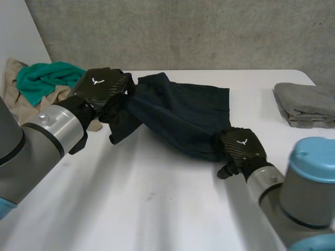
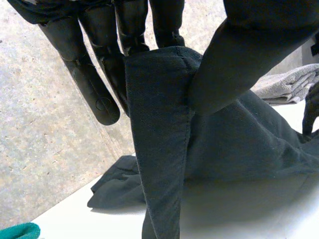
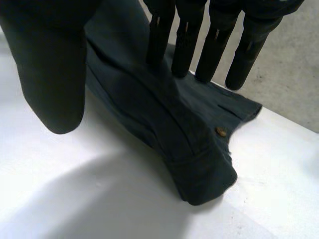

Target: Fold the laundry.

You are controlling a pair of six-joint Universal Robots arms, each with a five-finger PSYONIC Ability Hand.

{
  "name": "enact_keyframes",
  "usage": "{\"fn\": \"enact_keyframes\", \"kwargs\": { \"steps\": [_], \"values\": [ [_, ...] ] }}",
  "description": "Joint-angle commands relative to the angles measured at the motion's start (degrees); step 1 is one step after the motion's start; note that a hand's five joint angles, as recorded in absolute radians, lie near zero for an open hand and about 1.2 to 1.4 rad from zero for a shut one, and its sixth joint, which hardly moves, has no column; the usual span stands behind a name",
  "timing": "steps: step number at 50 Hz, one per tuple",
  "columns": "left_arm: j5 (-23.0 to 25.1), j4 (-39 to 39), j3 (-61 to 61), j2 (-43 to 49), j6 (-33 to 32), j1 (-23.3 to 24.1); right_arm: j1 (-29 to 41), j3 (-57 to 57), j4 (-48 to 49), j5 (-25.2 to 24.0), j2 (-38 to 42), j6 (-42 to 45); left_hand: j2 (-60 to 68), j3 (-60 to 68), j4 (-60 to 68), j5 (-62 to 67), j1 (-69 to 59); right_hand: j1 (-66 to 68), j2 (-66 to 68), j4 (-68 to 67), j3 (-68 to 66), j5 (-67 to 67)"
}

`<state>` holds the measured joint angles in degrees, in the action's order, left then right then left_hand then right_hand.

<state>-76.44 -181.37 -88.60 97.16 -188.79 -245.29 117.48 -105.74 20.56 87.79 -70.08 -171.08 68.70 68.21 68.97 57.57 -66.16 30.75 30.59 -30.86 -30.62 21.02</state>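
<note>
The white bench (image 1: 157, 209) carries 1 dark navy garment (image 1: 183, 117), creased, with 1 small brown button (image 3: 220, 131) near a hem. The right hand (image 1: 242, 148) lays straight fingers (image 3: 187, 45) on the garment's near right edge, thumb apart. The left hand (image 1: 102, 89) pinches the far left edge, lifted. Beyond lie 1 folded grey towel (image 1: 306, 104), 1 teal cloth (image 1: 44, 78) and 1 beige cloth (image 1: 13, 91).

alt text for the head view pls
The left hand pinches and holds up one end of a dark garment on a white table; the right hand is at its near edge. A teal cloth and beige cloth lie left, a grey towel right.
</note>
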Motion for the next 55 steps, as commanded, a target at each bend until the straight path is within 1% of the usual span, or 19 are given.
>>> {"fn": "enact_keyframes", "kwargs": {
  "steps": [1,3,8,10,13,17,21,22,24,27,31,35,40,44,46,50,51,52,55],
  "values": [
    [-0.81,0.22,-0.61,-1.01,0.53,-0.10,1.09,10.27,2.11,9.14,12.50,4.78,11.30,11.79,11.03,12.43,-13.84,34.97,35.13,-34.87,-35.11,34.71],
    [-0.99,0.83,-1.48,-1.62,0.71,-0.36,0.91,11.34,1.94,9.77,12.69,5.49,11.30,11.79,11.03,12.43,-13.84,49.18,49.34,-49.08,-49.31,48.91],
    [-0.46,3.38,-4.91,-4.08,0.09,-2.38,0.03,10.20,0.89,8.46,7.61,6.98,11.30,11.79,11.03,12.43,-13.84,49.25,49.41,-49.14,-49.38,48.98],
    [0.06,4.96,-5.97,-5.40,-0.43,-3.17,-1.11,8.53,-0.69,5.74,1.55,9.09,11.30,11.79,11.03,12.43,-13.84,49.25,49.41,-49.14,-49.38,48.98],
    [3.13,12.67,-8.86,-9.60,-4.63,-4.75,-3.13,7.21,-5.61,0.20,-6.72,14.80,11.30,11.79,11.03,12.43,-13.84,49.25,49.41,-49.14,-49.38,48.98],
    [8.49,25.23,-12.99,-14.53,-13.24,-5.89,-6.64,8.26,-22.02,-7.89,-16.83,25.51,11.30,11.79,11.03,12.43,-13.84,49.25,49.41,-49.14,-49.38,48.98],
    [11.74,36.13,-16.42,-16.82,-20.80,-5.37,-10.95,9.41,-41.79,-12.37,-18.95,35.44,11.30,11.79,11.03,12.43,-13.84,49.25,49.41,-49.14,-49.38,48.98],
    [12.28,38.35,-16.95,-17.00,-22.30,-5.11,-12.26,9.15,-49.14,-13.42,-18.60,39.81,11.30,11.79,11.03,12.43,-13.84,49.25,49.41,-49.14,-49.38,48.98],
    [13.07,43.70,-18.44,-17.01,-26.25,-4.06,-12.88,9.14,-52.36,-14.05,-18.16,43.17,11.30,11.79,11.03,12.43,-13.84,49.25,49.41,-49.14,-49.38,48.98],
    [13.34,44.61,-18.98,-16.22,-29.26,-3.00,-12.89,9.23,-51.25,-14.23,-16.49,47.76,11.30,11.79,11.03,12.43,-13.84,49.25,49.41,-49.14,-49.38,48.98],
    [11.41,40.58,-17.40,-12.09,-31.98,-3.00,-12.27,9.76,-45.80,-12.12,-13.51,42.94,11.30,11.79,11.03,12.43,-13.84,49.25,49.41,-49.14,-49.38,48.98],
    [7.46,32.85,-13.19,-5.59,-31.90,-3.17,-10.70,10.46,-40.78,-10.19,-8.59,39.07,11.30,11.79,11.03,12.43,-13.84,49.25,49.41,-49.14,-49.38,48.98],
    [2.09,19.23,-4.06,5.13,-31.11,-2.82,-7.62,14.32,-34.81,-7.03,-0.86,38.36,11.30,11.79,11.03,12.43,-13.84,49.25,49.41,-49.14,-49.38,48.98],
    [-0.46,10.00,7.36,12.43,-30.76,-3.00,-4.63,23.71,-29.62,-1.23,5.30,36.61,11.30,11.79,11.03,12.43,-13.84,49.25,49.41,-49.14,-49.38,48.98],
    [-1.42,7.18,12.72,13.84,-29.88,-2.82,-3.14,32.49,-25.50,2.90,7.59,34.15,11.30,11.79,11.03,12.43,-13.84,49.25,49.41,-49.14,-49.38,48.98],
    [-3.62,-1.95,24.77,14.02,-24.53,-2.91,-1.90,46.39,-13.65,7.22,8.39,28.53,11.30,11.79,11.03,12.43,-13.84,49.25,49.41,-49.14,-49.38,48.98],
    [-4.67,-7.63,28.18,13.41,-21.21,-3.08,-1.81,48.15,-11.18,7.39,8.38,27.47,11.30,11.79,11.03,12.43,-13.84,49.25,49.41,-49.14,-49.38,48.98],
    [-5.46,-10.73,29.44,12.88,-19.26,-3.26,-1.64,50.87,-4.81,7.48,7.78,25.11,11.30,11.79,11.03,12.43,-13.84,49.25,49.41,-49.14,-49.38,48.98],
    [-8.98,-21.81,31.64,10.68,-11.35,-3.87,-1.46,52.47,6.56,7.57,6.54,21.41,11.30,11.79,11.03,12.43,-13.84,49.25,49.41,-49.14,-49.38,48.98]
  ]
}}
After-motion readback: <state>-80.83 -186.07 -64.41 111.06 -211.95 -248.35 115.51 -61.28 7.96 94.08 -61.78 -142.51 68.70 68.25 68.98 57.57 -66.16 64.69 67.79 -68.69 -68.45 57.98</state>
